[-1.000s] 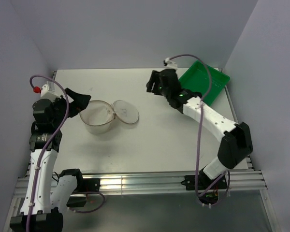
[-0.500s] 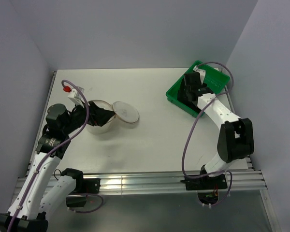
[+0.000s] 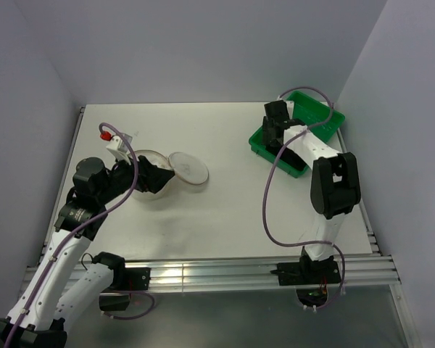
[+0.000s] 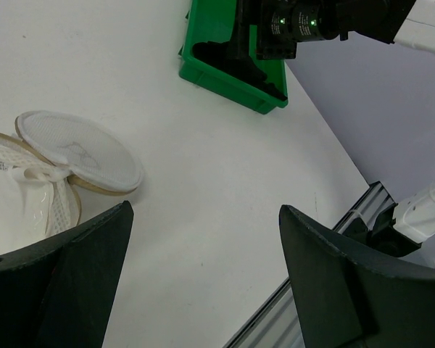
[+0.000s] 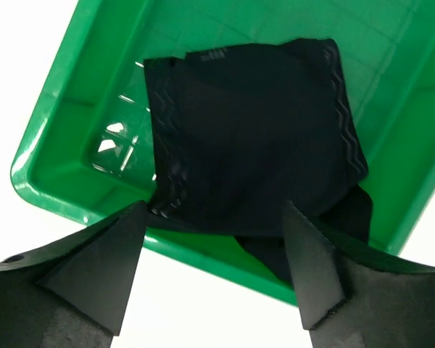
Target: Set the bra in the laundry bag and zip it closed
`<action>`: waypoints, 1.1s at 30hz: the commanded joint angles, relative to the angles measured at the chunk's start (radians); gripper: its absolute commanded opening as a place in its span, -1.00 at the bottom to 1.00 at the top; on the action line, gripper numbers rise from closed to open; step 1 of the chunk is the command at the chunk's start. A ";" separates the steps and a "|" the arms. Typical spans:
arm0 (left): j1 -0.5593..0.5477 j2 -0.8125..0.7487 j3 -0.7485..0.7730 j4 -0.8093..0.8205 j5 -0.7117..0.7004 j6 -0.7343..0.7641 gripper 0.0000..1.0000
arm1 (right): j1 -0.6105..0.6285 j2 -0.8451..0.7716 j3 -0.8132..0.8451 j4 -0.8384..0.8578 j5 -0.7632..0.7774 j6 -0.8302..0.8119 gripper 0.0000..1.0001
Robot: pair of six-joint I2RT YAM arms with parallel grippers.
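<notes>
White table, pale lilac walls; laundry bag left, green tray far right

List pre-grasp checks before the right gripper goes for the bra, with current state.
1. Bra lying in green tray, unheld: ok.
2. Right gripper open, over the bra: ok.
3. Laundry bag unzipped, lid flipped aside: ok.
4. Left gripper gripping the bag to steady it: not ok, it is open beside the bag and holds nothing.
5. Bra straps free of snags: cannot tell, straps not visible.
</notes>
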 commanded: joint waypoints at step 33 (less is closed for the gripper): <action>-0.010 0.084 -0.009 0.101 0.125 -0.103 0.69 | 0.482 -0.707 -0.154 -0.218 -0.063 -0.057 -1.00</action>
